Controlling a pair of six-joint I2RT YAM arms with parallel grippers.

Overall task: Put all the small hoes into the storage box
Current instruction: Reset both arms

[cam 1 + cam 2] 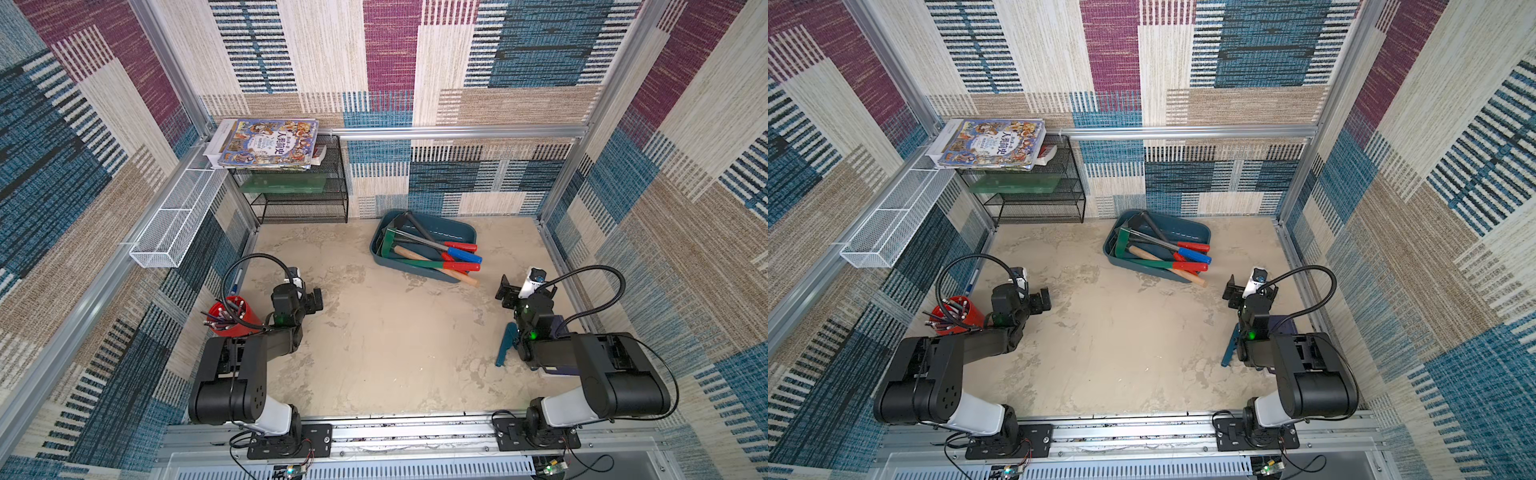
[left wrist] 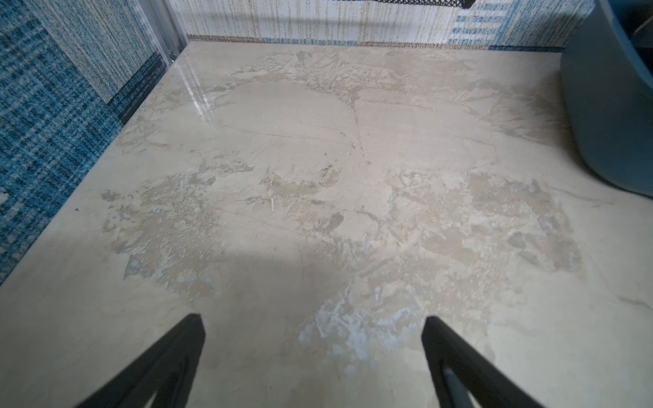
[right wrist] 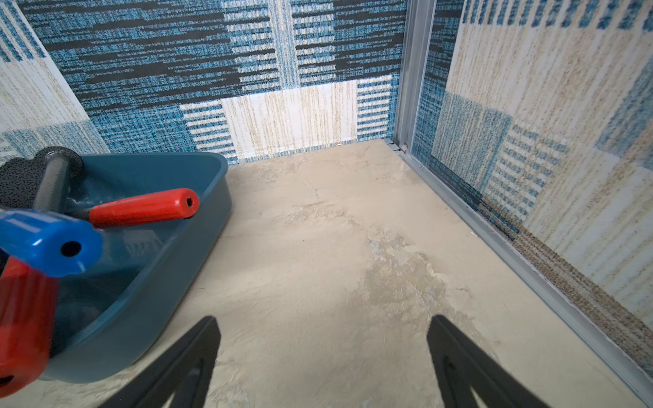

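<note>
Lying just ahead and to the left of the right gripper [image 1: 505, 293], the storage box [image 1: 457, 227] holds a heap of hand tools whose red, blue and wooden handles overhang its near rim. Among them is what seems to be the small hoe [image 1: 419, 262], green-bladed with a red grip. Nothing stands between either gripper and the box. A red pencil cup [image 1: 230, 313] sits to the left of the left gripper [image 1: 318, 299], and a teal-handled tool [image 1: 506, 345] lies beside the right arm. Far ahead of the left gripper, a black wire-mesh shelf rack [image 1: 303, 199] carries a picture book [image 1: 270, 143], with a white wire-mesh basket [image 1: 174, 224] on the side wall. Both arms are folded low, their jaws spread wide and empty above the marbled beige tabletop [image 1: 374, 353]. Patchwork-woven walls enclose it.
</note>
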